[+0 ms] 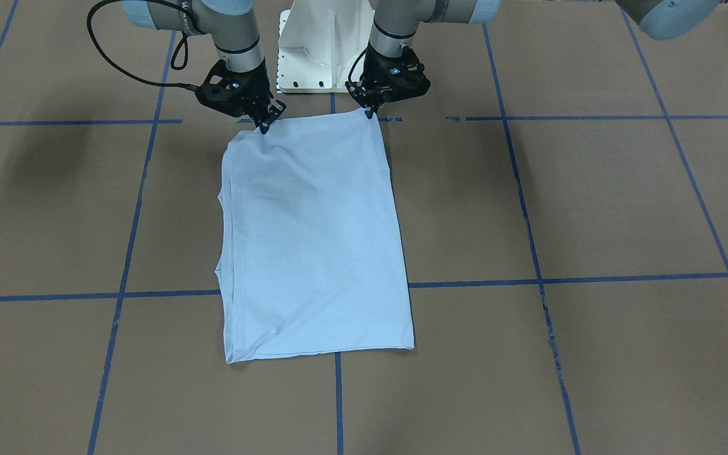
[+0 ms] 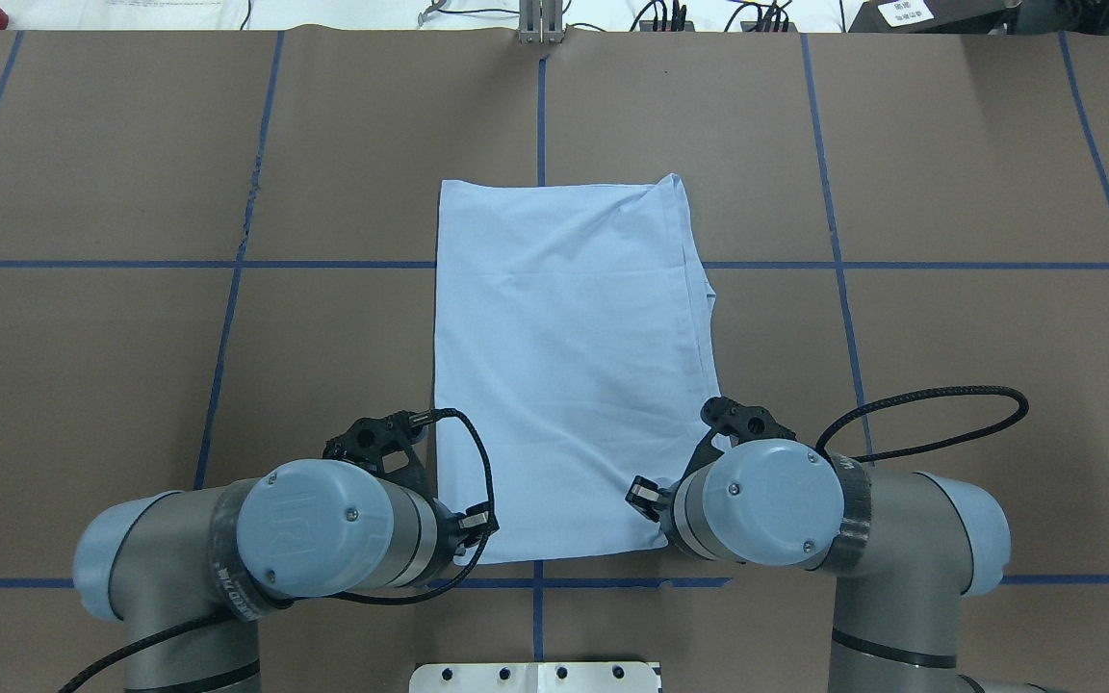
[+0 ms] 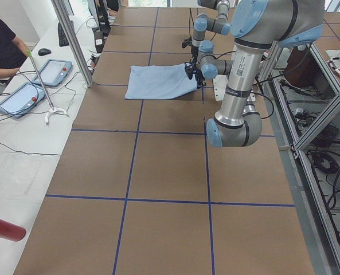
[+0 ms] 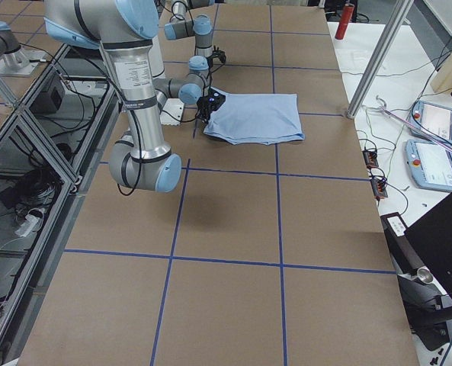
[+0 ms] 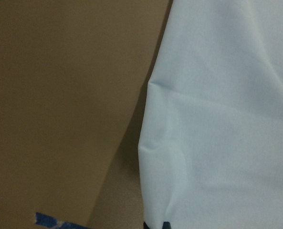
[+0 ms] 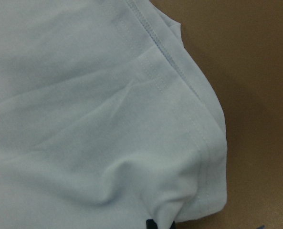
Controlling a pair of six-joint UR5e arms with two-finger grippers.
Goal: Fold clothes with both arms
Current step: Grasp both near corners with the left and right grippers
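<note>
The pale light-blue T-shirt [image 1: 313, 240] lies folded into a tall rectangle on the brown table, with its print and collar hidden. It also shows in the overhead view [image 2: 564, 366]. My left gripper [image 1: 370, 114] is at the shirt's near corner on the robot's left, pinching the cloth; the left wrist view shows its fingertips [image 5: 155, 225] at the cloth's edge. My right gripper [image 1: 265, 127] is at the other near corner, where the hem puckers up at its fingertips [image 6: 153, 224]. Both corners are drawn up slightly toward the fingers.
The white pedestal base [image 1: 320, 50] stands just behind the shirt's near edge. Blue tape lines [image 1: 591, 278] cross the table. Beyond the far edge, a side bench holds tablets [image 3: 20, 94], a metal post [image 3: 72, 40] and a red cylinder [image 3: 3, 228].
</note>
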